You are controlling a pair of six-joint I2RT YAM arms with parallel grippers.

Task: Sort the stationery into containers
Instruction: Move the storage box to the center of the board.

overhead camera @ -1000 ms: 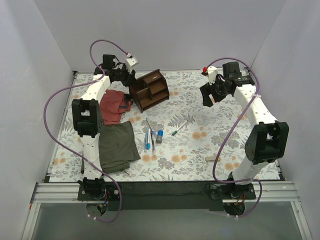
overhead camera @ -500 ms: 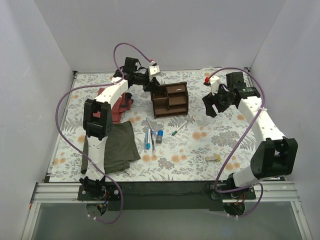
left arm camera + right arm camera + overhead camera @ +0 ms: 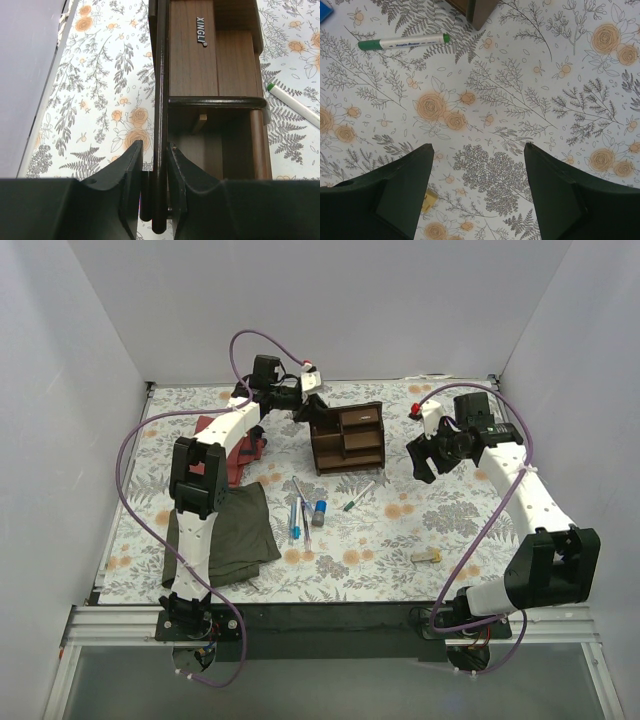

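Note:
The dark brown wooden organiser (image 3: pixel 348 437) stands at the middle back of the floral mat. My left gripper (image 3: pixel 318 412) is shut on its left side wall; in the left wrist view the jaws (image 3: pixel 155 150) pinch that thin panel of the organiser (image 3: pixel 192 55). A blue pen (image 3: pixel 294 518), a grey pen (image 3: pixel 303 502), a blue-capped cylinder (image 3: pixel 319 512) and a white pen with a green tip (image 3: pixel 358 496) lie in front of it. A beige eraser block (image 3: pixel 427 556) lies near the front right. My right gripper (image 3: pixel 432 455) hovers open to the organiser's right, above bare mat (image 3: pixel 479 150), with the white pen (image 3: pixel 402 42) ahead.
A red folded cloth (image 3: pixel 228 445) lies at the left under the left arm. An olive cloth (image 3: pixel 228 530) lies in front of it. White walls close in the mat on three sides. The organiser's corner (image 3: pixel 480 10) shows at the top of the right wrist view.
The left gripper has carried the organiser to the right and turned it nearly square to the mat. The right arm has swung slightly right and towards the front, still open.

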